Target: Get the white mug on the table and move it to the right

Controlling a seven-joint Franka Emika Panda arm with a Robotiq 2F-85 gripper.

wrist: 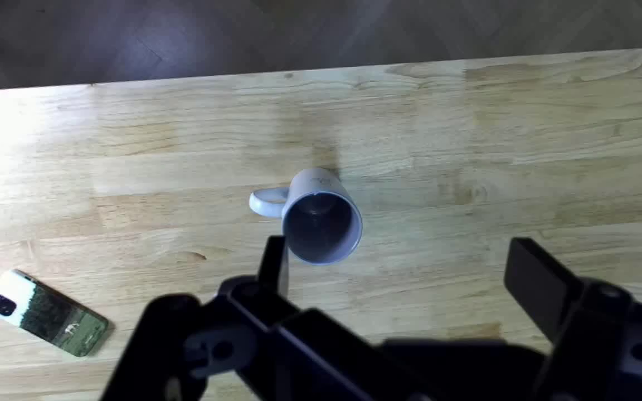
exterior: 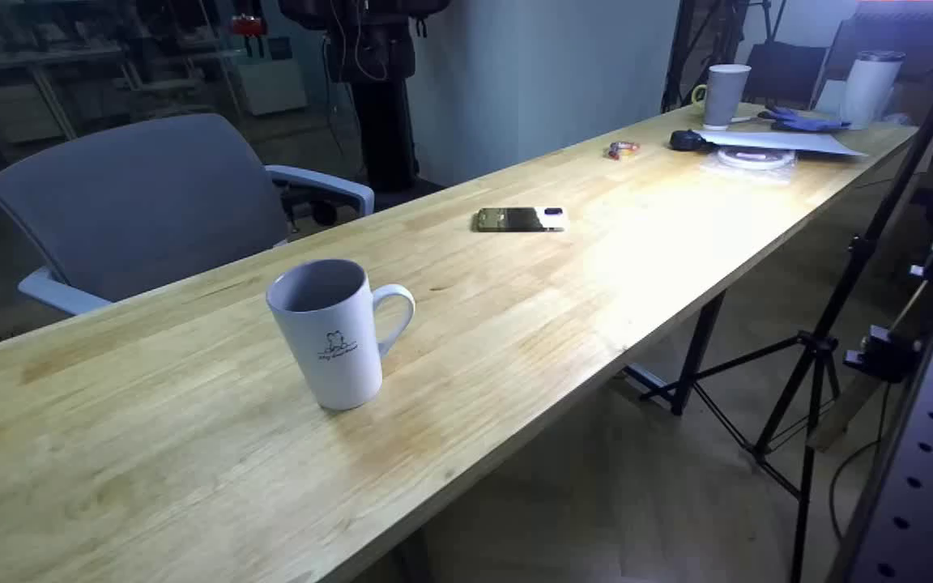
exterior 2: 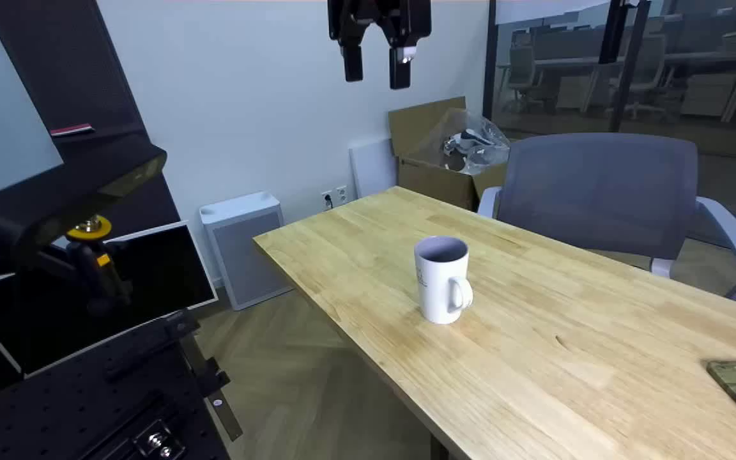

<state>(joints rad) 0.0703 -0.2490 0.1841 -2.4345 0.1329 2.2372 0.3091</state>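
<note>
The white mug stands upright on the table; its side with a small dark logo shows in an exterior view [exterior: 345,356], and it also stands in an exterior view [exterior 2: 433,291]. In the wrist view the white mug [wrist: 314,181] is seen from above, its handle pointing left and its inside dark. The table [exterior: 151,453] is long light wood. My gripper [exterior 2: 377,73] is open and empty, high above the table. In the wrist view the open gripper [wrist: 399,245] has its left fingertip overlapping the mug's rim in the picture, with nothing between the fingers.
A phone [exterior: 521,219] lies flat on the table; it also shows in the wrist view [wrist: 48,313]. At the far end stand a cup with a yellow handle [exterior: 727,97], a tumbler [exterior: 871,89] and a blue glove [exterior: 807,121]. A chair [exterior 2: 601,191] stands against the table's side.
</note>
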